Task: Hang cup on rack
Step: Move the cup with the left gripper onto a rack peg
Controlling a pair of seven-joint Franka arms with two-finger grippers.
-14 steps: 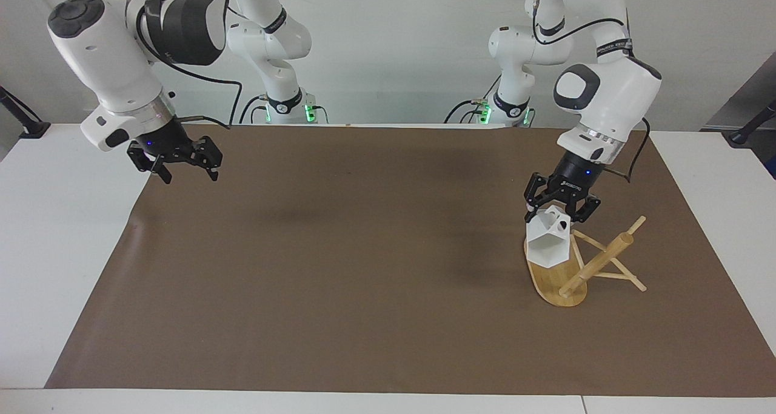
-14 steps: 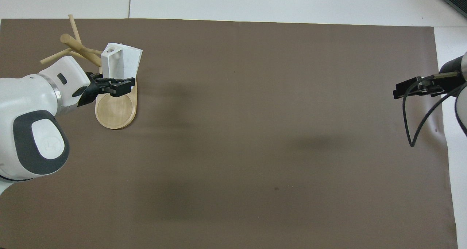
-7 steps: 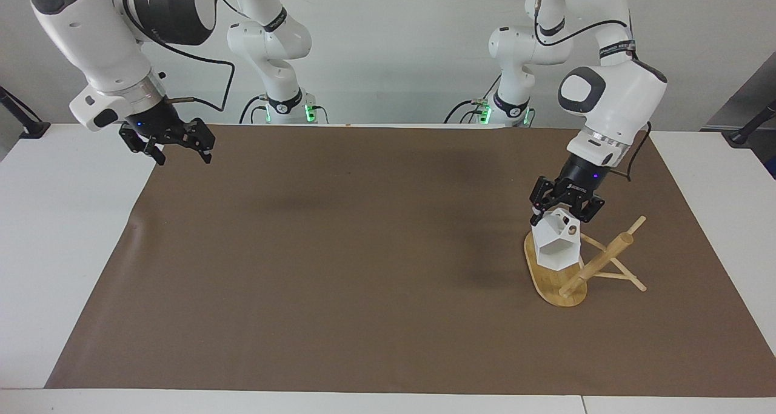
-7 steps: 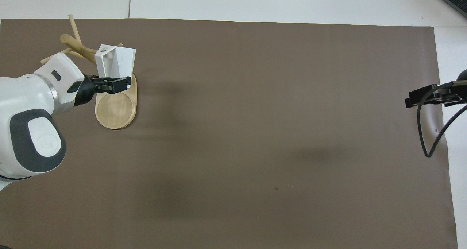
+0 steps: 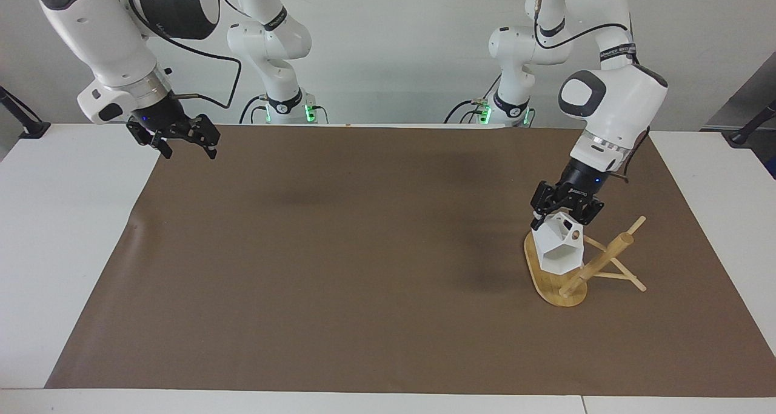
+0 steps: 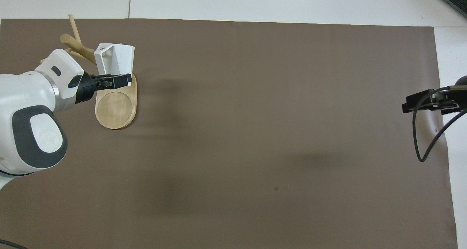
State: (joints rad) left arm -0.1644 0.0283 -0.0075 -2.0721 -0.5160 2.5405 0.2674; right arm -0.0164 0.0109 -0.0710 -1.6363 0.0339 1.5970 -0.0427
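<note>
Facing view: left hand (image 5: 565, 215) grips the cup (image 5: 561, 248) over the rack (image 5: 570, 280) base, pegs just beside it; right hand (image 5: 182, 142), open, waits over the brown mat (image 5: 339, 268) edge.

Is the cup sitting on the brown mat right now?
No, the left hand holds the cup up in the air over the rack's base.

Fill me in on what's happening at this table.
The left gripper is shut on the white cup and holds it over the base of the bamboo rack, beside its post, at the left arm's end of the table. The cup is tilted and not yet hung on any peg. The right gripper waits, open and empty, above the brown mat at the right arm's end.
</note>
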